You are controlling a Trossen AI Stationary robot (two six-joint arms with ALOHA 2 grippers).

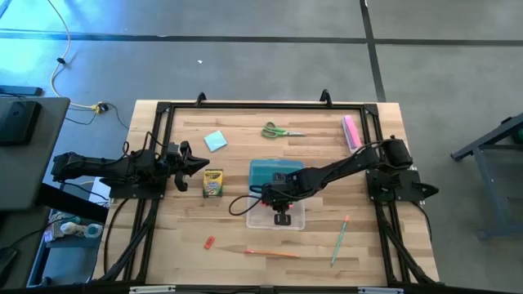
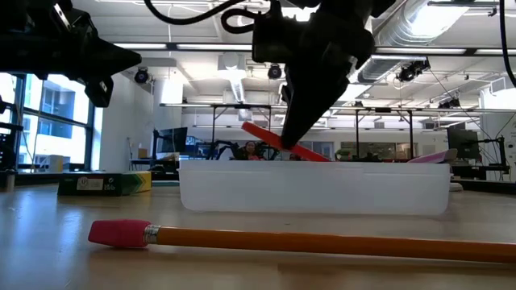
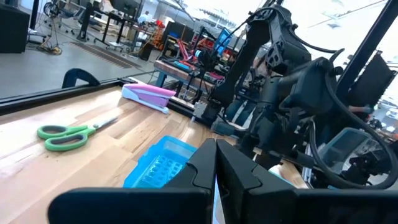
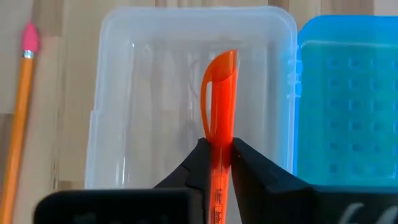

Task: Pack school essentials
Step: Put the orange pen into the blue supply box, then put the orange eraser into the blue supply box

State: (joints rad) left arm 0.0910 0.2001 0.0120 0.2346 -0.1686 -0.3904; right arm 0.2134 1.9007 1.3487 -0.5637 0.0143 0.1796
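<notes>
My right gripper hangs over the clear plastic case, shut on an orange-red pen. The case's teal lid lies at its far side. My left gripper hovers shut near the table's left side, just beyond the yellow-green crayon box, touching nothing. Green-handled scissors and the light-blue pad lie flat toward the far edge. An orange pencil, a green pencil and a red eraser lie toward the near edge. My right gripper pinches the orange-red pen between its two fingers, at the barrel just behind the capped end. The fingers come slanting down from above, and the pen lies crosswise to them. The pen is tilted over the case's open top; its lower end dips behind the case's rim.
A pink oblong block lies by the far right corner. A black frame rims the table. In the low view the orange pencil with its pink eraser tip lies in front of the case. Bare wood lies between the near-edge items.
</notes>
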